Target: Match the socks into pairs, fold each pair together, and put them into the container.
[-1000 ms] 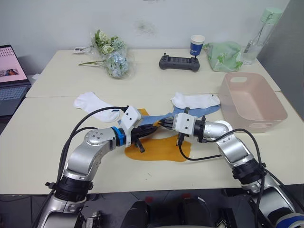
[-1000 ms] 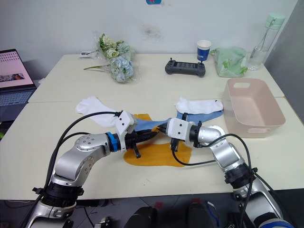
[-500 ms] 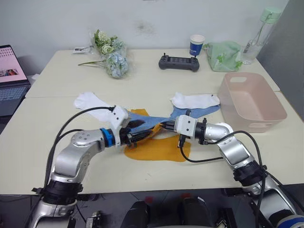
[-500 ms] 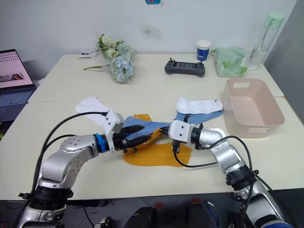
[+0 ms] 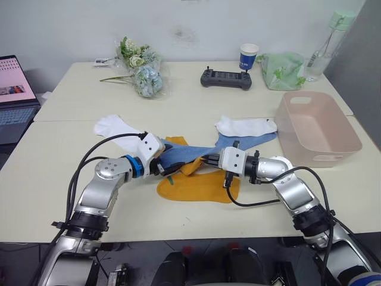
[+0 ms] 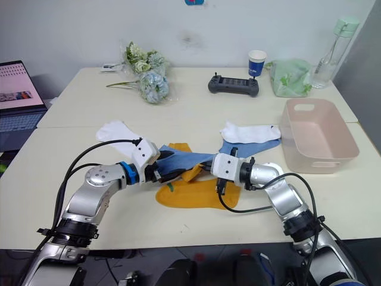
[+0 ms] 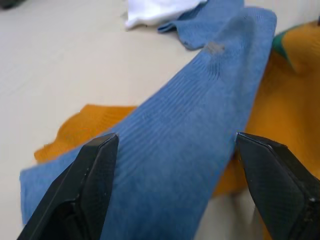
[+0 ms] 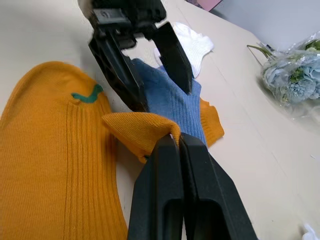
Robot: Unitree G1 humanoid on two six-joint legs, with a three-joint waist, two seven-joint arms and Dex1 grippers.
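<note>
At the table's centre a light blue ribbed ankle sock (image 5: 186, 154) lies stretched over two mustard-orange socks (image 5: 196, 186) with a green stripe. The left gripper (image 5: 165, 165) sits at the blue sock's 9 o'clock end with its two black fingers (image 7: 95, 180) spread wide, one on each side of the fabric and not closed on it. The right gripper (image 8: 178, 141), coming in from 3 o'clock, has its jaws pressed together; a folded corner of orange sock lies at its tips, pinched between them, while the blue sock's other end lies free.

The second light blue sock (image 5: 247, 140) lies toward 1 o'clock, partly under a white sock (image 5: 245, 126); the other white sock (image 5: 116, 126) rests at 10 o'clock. The pale pink rectangular plastic basket (image 5: 346, 145) stands at 3 o'clock, with no socks in it.

The work looks to be at sorting: separating the blue sock from the orange ones. Next, the left gripper would need to close on the blue sock and carry it toward its mate, without dragging the orange fabric along.
</note>
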